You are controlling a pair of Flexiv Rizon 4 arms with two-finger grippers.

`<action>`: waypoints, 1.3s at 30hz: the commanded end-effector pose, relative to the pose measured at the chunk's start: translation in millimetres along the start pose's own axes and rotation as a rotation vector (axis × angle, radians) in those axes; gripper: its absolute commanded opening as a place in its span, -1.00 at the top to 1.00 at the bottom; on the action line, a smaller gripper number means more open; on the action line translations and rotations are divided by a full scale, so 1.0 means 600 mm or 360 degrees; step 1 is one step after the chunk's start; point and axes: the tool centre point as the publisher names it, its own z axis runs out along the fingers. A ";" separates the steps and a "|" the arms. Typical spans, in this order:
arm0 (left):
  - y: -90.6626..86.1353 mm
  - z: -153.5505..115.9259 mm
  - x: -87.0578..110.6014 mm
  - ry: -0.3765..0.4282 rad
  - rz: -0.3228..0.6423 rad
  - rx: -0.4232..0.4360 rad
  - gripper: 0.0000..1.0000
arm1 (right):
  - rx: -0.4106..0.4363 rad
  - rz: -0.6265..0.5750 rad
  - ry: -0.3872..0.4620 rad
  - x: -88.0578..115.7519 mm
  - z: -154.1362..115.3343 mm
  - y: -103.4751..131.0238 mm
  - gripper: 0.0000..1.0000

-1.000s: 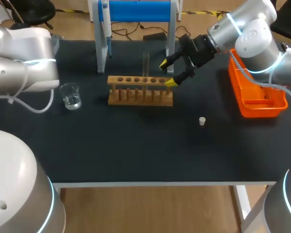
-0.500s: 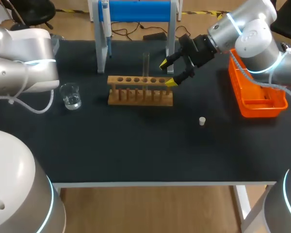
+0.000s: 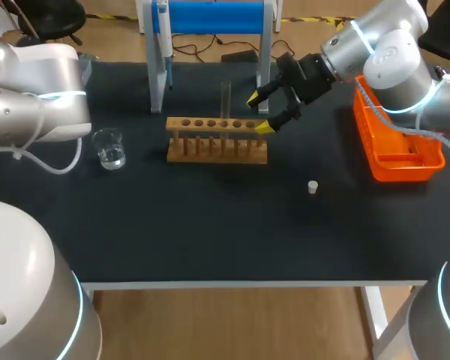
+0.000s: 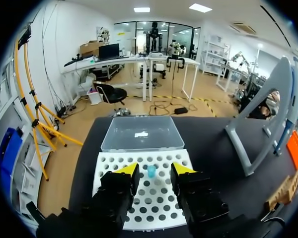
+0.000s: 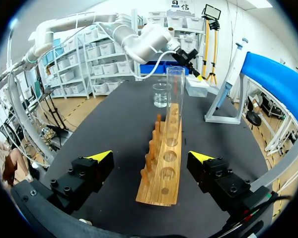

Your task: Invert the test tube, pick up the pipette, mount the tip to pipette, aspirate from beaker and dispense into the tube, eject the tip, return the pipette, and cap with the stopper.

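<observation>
Glass, clear and slender, the upright test tube (image 3: 226,101) stands in a hole of the pale wooden peg rack (image 3: 217,140) at mid-bench, and your right pincer (image 3: 259,112) sits released just off the rack's right end, apart from the tube. The wrist view shows its yellow tips spread wider than the rack, one on each side. The danger, as I judge it, is in the approach. Run in low along the rack and a finger may catch the wood and drag the whole rack. Close off-centre and the smooth glass could tip in its hole or slip from the pads. Your right arm enters from the right, its wrist turned so the fingers point lengthwise down the rack. Your left pincer (image 4: 154,170) hangs released over the white perforated tip tray (image 4: 109,166), with a small blue tip (image 4: 151,171) below the gap and untouched. The little white stopper (image 3: 313,187) lies alone nearer you.
</observation>
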 end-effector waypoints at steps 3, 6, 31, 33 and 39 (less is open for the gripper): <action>-0.002 0.011 -0.001 0.0001 0.0002 -0.0004 0.22 | 0.0003 0.0000 0.0002 0.001 -0.002 0.000 -1.00; -0.002 0.012 -0.001 0.0001 0.0003 -0.0006 0.23 | 0.0003 0.0000 0.0002 0.001 -0.002 0.000 -1.00; 0.001 0.016 -0.004 -0.0005 -0.0002 -0.0031 0.50 | 0.0003 0.0000 0.0002 0.001 -0.002 0.000 -1.00; 0.001 0.016 -0.004 -0.0004 -0.0001 -0.0032 0.51 | 0.0003 0.0000 0.0002 0.001 -0.002 0.000 -1.00; 0.001 0.018 -0.002 0.0002 0.0008 -0.0039 0.62 | 0.0003 0.0000 0.0002 0.001 -0.002 0.000 -1.00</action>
